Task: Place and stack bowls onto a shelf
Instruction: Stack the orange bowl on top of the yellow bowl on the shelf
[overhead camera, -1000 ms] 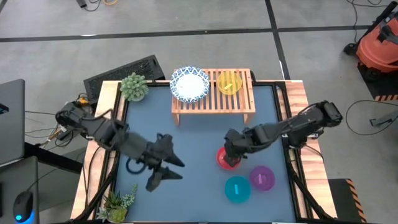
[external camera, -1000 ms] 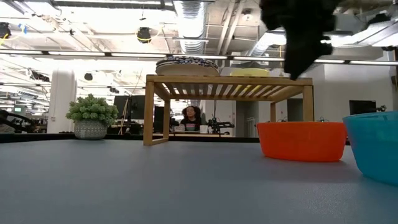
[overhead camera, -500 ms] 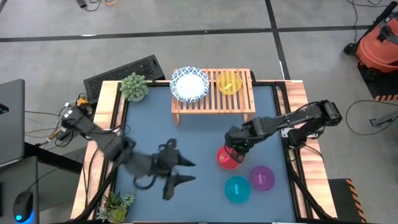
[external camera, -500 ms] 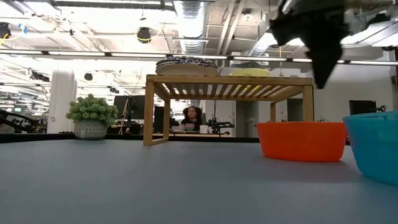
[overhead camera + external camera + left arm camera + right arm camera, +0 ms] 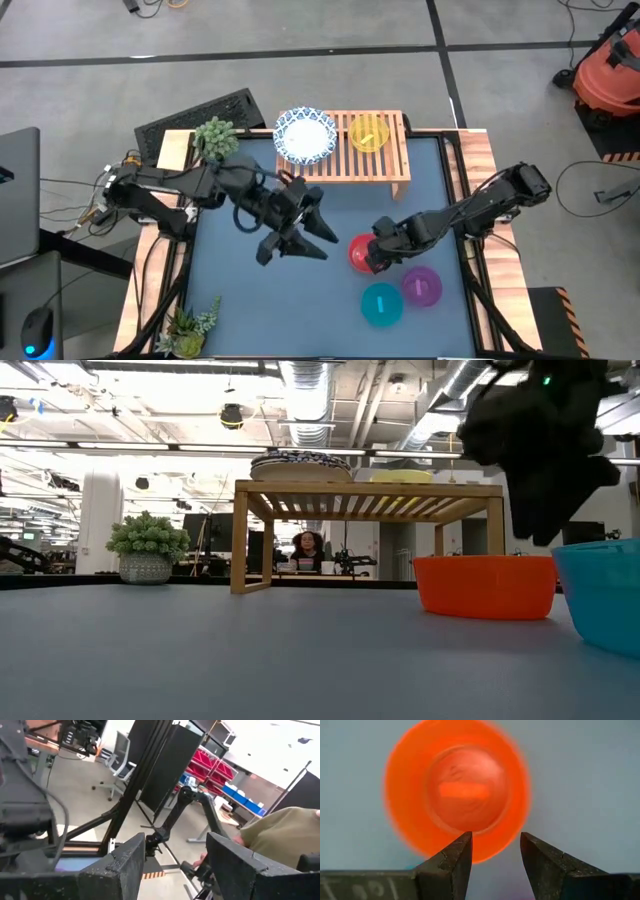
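The right gripper (image 5: 372, 258) hangs right of centre in the high view, directly over the near rim of the red bowl (image 5: 362, 252), its fingers (image 5: 451, 860) spread apart with nothing between them; the right wrist view looks straight down into the red bowl (image 5: 457, 795), with the rim lying just ahead of the fingertips. The left gripper (image 5: 322, 228) sits at mid-frame in the high view, just left of the red bowl and pointing toward it, its fingers (image 5: 120, 870) also parted and empty. The shelf (image 5: 345, 160) stands at upper centre of the high view, carrying a white bowl with a blue patterned rim (image 5: 305, 136) on its left end and the yellow bowl (image 5: 369, 133) on its right. The purple bowl (image 5: 422, 287) and the teal bowl (image 5: 381, 304) rest on the dark blue tabletop (image 5: 240, 300) at lower right, just below the red one. The low view shows the red bowl (image 5: 485, 586) sitting flat on the table at right of frame, in front of the shelf. I judge the step in hand to be the pickup of the red bowl. The next move seems to call for lowering so one finger goes inside the rim and one outside, then pinching the wall firmly, since the thin plastic looks light enough to slide or tip if nudged.
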You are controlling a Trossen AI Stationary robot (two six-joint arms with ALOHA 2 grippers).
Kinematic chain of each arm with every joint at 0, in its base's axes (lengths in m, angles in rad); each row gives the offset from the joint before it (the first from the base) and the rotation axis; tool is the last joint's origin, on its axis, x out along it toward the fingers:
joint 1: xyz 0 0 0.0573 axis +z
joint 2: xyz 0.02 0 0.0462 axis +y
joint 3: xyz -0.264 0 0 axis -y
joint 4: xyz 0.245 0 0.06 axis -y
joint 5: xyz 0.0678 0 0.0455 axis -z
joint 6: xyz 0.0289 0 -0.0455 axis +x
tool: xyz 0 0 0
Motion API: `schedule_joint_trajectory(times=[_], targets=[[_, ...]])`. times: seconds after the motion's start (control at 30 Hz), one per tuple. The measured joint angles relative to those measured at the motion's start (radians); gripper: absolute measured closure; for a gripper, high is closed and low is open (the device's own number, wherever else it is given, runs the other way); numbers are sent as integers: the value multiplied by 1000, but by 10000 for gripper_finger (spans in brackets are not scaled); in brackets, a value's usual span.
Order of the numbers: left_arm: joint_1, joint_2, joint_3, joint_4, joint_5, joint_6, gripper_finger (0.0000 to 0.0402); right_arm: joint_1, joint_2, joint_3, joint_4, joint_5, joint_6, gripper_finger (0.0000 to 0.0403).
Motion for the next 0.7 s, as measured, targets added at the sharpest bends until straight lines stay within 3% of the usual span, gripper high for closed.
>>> schedule_joint_trajectory(times=[0.17,0.47,0.7], targets=[[-46,0,1,-4,-44,22,205,-49,0,-14,-40,16,-86,211],[-173,0,-7,-9,-322,217,205,-172,0,-14,-20,-56,-313,211],[-214,0,-7,-9,-351,307,205,-216,0,-14,-7,-67,-380,211]])
